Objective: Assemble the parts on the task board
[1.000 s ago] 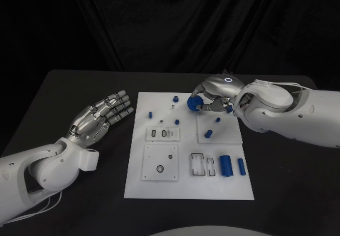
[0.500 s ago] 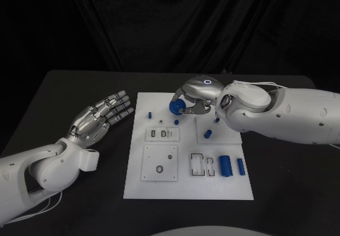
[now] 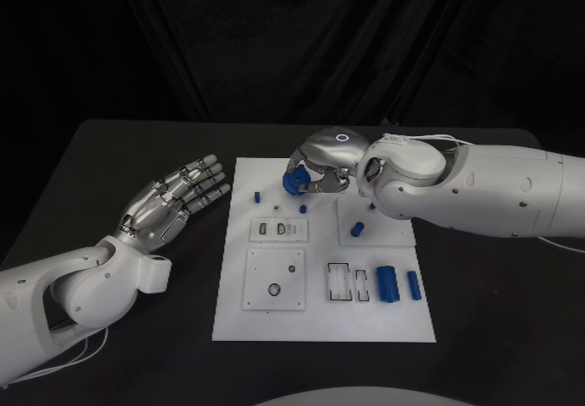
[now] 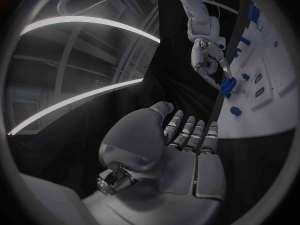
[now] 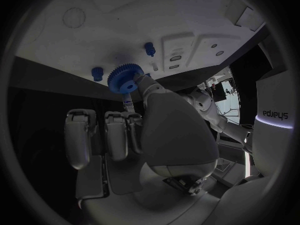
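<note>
My right hand hangs over the far part of the white task board and pinches a blue gear. The right wrist view shows the toothed gear at my fingertips, just above the board, between two blue pegs. My left hand lies on its side, palm inward, with fingers spread, off the board's left edge, holding nothing. From the left wrist, the right hand with the gear is seen beyond my left hand.
Small blue pegs stand on the board's far half. Two blue cylinders lie at the near right beside slotted white blocks. A square plate with holes sits near left. Black table surrounds the board.
My right hand has carried the blue gear leftward along the board's far part, from its right side towards the middle. The left hand has stayed still.
</note>
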Action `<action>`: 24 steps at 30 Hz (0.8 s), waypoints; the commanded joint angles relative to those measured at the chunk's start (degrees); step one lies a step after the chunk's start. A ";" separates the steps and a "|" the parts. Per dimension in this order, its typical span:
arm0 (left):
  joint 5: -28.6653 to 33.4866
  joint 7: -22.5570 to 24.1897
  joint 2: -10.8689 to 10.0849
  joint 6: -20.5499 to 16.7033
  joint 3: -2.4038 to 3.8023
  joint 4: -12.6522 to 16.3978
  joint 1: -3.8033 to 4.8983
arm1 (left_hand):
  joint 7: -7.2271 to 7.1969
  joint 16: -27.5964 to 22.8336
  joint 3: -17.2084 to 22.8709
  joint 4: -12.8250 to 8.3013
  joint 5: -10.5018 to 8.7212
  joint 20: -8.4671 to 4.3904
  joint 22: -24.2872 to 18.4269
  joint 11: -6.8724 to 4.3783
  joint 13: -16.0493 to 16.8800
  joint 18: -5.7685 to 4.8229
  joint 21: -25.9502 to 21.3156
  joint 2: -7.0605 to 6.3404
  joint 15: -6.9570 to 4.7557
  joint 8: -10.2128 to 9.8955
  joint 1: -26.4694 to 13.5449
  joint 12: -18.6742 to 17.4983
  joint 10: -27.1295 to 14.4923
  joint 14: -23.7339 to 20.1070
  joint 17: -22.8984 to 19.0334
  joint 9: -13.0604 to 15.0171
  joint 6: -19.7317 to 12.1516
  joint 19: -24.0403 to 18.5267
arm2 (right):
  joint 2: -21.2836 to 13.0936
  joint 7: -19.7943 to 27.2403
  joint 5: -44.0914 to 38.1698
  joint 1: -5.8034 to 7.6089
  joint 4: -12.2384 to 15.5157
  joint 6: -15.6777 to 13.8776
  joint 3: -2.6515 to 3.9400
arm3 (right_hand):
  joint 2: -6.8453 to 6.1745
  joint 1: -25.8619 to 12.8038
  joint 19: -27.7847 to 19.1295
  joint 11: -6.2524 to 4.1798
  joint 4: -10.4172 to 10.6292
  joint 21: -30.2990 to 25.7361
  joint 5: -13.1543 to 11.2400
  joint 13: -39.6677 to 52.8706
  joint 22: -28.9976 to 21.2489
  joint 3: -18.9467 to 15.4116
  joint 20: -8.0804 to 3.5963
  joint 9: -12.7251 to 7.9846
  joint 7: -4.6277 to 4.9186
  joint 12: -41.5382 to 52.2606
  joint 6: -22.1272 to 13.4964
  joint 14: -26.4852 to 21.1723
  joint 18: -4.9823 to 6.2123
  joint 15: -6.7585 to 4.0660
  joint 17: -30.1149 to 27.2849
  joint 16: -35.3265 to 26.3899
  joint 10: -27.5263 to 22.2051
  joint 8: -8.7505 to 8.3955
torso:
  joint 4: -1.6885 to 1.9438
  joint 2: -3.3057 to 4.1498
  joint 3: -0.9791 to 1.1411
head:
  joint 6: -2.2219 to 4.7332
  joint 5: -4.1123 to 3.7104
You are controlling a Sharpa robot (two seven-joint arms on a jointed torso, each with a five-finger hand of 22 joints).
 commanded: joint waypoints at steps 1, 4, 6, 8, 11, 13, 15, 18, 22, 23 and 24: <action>0.16 10.65 0.12 0.96 0.03 0.01 0.07 | 0.54 0.21 0.33 -0.07 0.21 0.25 0.09 0.46 0.04 -0.95 0.35 0.15 0.45 0.22 -0.62 0.34 0.01 0.10 0.07 0.04 0.00 0.25 | 0.47 -0.11 -0.44 -0.12 -0.82 1.33 0.05 | 0.45 -0.31 2.86 0.40 0.02 -0.41 -0.36 15.09 12.00 0.33 -0.04 14.51 -0.98 0.16 0.51 6.02 -0.17 0.00 15.09 0.14 5.97 6.02 | 0.00 0.03 0.01 | -0.16 -0.03; 0.16 10.63 0.18 0.99 0.03 -0.05 0.07 | 0.54 0.21 0.33 -0.07 0.21 0.25 0.09 0.46 0.04 -0.95 0.35 0.15 0.45 0.22 -0.62 0.34 0.01 0.10 0.07 0.04 0.00 0.25 | 0.86 -0.30 -0.44 -0.19 -1.42 1.77 0.05 | 0.46 -0.33 2.76 0.52 -0.02 -0.53 -0.43 15.09 11.90 0.42 0.05 14.46 -0.84 0.16 0.11 6.02 -0.13 0.11 15.09 0.14 5.97 5.80 | 0.04 0.06 0.03 | -0.22 -0.13; 0.15 10.64 0.23 1.01 0.03 -0.08 0.07 | 0.54 0.21 0.33 -0.07 0.21 0.25 0.09 0.46 0.04 -0.95 0.35 0.15 0.45 0.22 -0.62 0.34 0.01 0.10 0.07 0.04 0.00 0.25 | 1.12 -0.33 -0.44 -0.24 -1.77 2.03 0.05 | 0.48 -0.31 2.70 0.61 -0.07 -0.59 -0.47 15.09 11.85 0.52 0.14 14.41 -0.73 0.16 -0.20 6.02 -0.11 0.20 15.09 0.14 5.97 5.59 | 0.03 0.07 0.05 | -0.27 -0.16; 0.15 10.65 0.29 1.02 0.03 -0.12 0.07 | 0.60 0.35 0.62 -0.06 0.22 0.25 0.08 0.52 0.04 -1.06 0.36 0.11 0.57 0.21 -0.73 0.40 -0.02 0.15 0.08 0.04 -0.04 0.26 | 1.41 -0.34 -0.44 -0.30 -2.17 2.34 0.05 | 0.47 -0.33 2.67 0.66 -0.09 -0.63 -0.51 15.09 11.82 0.56 0.18 14.37 -0.66 0.16 -0.38 6.02 -0.10 0.24 15.09 0.14 5.97 5.46 | 0.01 0.08 0.06 | -0.27 -0.17; 0.15 10.64 0.35 1.06 0.03 -0.14 0.07 | 0.60 0.35 0.62 -0.06 0.22 0.25 0.08 0.52 0.04 -1.06 0.36 0.11 0.57 0.21 -0.73 0.40 -0.02 0.15 0.08 0.04 -0.04 0.26 | 1.75 -0.35 -0.44 -0.37 -2.64 2.64 0.05 | 0.46 -0.32 2.58 0.68 -0.13 -0.73 -0.54 15.09 11.73 0.63 0.24 14.31 -0.61 0.16 -0.64 6.02 -0.06 0.29 15.09 0.14 5.97 5.26 | 0.04 0.10 0.07 | -0.28 -0.23; 0.15 10.62 0.37 1.08 0.03 -0.13 0.07 | 0.60 0.35 0.62 -0.06 0.22 0.25 0.08 0.52 0.04 -1.06 0.36 0.11 0.57 0.21 -0.73 0.40 -0.02 0.15 0.08 0.04 -0.04 0.26 | 2.01 -0.35 -0.44 -0.42 -3.02 2.85 0.05 | 0.48 -0.31 2.47 0.66 -0.17 -0.84 -0.60 15.09 11.64 0.75 0.29 14.22 -0.54 0.16 -0.99 6.02 -0.02 0.31 15.09 0.14 5.97 4.98 | 0.07 0.12 0.08 | -0.29 -0.26; 0.15 10.60 0.37 1.08 0.03 -0.13 0.07 | 0.60 0.35 0.62 -0.06 0.22 0.25 0.08 0.52 0.04 -1.06 0.36 0.11 0.57 0.21 -0.73 0.40 -0.02 0.15 0.08 0.04 -0.04 0.26 | 2.27 -0.32 -0.44 -0.46 -3.40 3.07 0.05 | 0.49 -0.29 2.35 0.65 -0.20 -0.96 -0.64 15.09 11.52 0.81 0.31 14.17 -0.50 0.16 -1.15 6.02 0.03 0.31 15.09 0.14 5.97 4.85 | 0.05 0.13 0.08 | -0.29 -0.27; 0.15 10.60 0.35 1.06 0.03 -0.15 0.07 | 0.60 0.35 0.62 -0.06 0.22 0.25 0.08 0.52 0.04 -1.06 0.36 0.11 0.57 0.21 -0.73 0.40 -0.02 0.15 0.08 0.04 -0.04 0.26 | 2.66 -0.22 -0.44 -0.53 -3.92 3.37 0.05 | 0.46 -0.40 2.23 0.64 -0.19 -1.10 -0.84 15.09 11.41 0.90 0.35 14.04 -0.40 0.16 -1.56 6.02 0.08 0.32 15.09 0.14 5.97 4.47 | -0.02 0.14 0.07 | -0.28 -0.27; 0.15 10.58 0.40 1.08 0.03 -0.18 0.07 | 0.60 0.35 0.62 -0.06 0.22 0.25 0.08 0.52 0.04 -1.06 0.36 0.11 0.57 0.21 -0.73 0.40 -0.02 0.15 0.08 0.04 -0.04 0.26 | 3.13 -0.04 -0.44 -0.63 -4.38 3.61 0.05 | 0.36 -0.70 1.98 0.58 -0.08 -1.40 -1.72 15.09 11.19 1.11 0.38 13.48 -0.15 0.16 -3.02 6.02 0.18 0.27 15.09 0.14 5.97 3.08 | -0.08 0.13 0.05 | -0.28 -0.22; 0.15 10.57 0.41 1.09 0.03 -0.18 0.07 | 0.60 0.35 0.62 -0.06 0.22 0.25 0.08 0.52 0.04 -1.06 0.36 0.11 0.57 0.21 -0.73 0.40 -0.02 0.15 0.08 0.04 -0.04 0.26 | 3.21 0.00 -0.44 -0.66 -4.44 3.65 0.05 | 0.25 -0.79 1.88 0.50 -0.06 -1.51 -2.21 15.09 11.10 1.17 0.35 13.25 -0.12 0.16 -3.48 6.02 0.21 0.21 15.09 0.14 5.97 2.52 | -0.08 0.13 0.05 | -0.28 -0.22; 0.15 10.56 0.43 1.10 0.03 -0.19 0.07 | 0.60 0.35 0.62 -0.06 0.22 0.25 0.08 0.52 0.04 -1.06 0.36 0.11 0.57 0.21 -0.73 0.40 -0.02 0.15 0.08 0.04 -0.04 0.26 | 3.30 0.04 -0.44 -0.69 -4.49 3.71 0.06 | 0.21 -0.84 1.83 0.46 -0.04 -1.57 -2.39 15.09 11.06 1.19 0.34 13.16 -0.10 0.16 -3.63 6.02 0.24 0.20 15.09 0.14 5.97 2.31 | -0.07 0.12 0.05 | -0.30 -0.21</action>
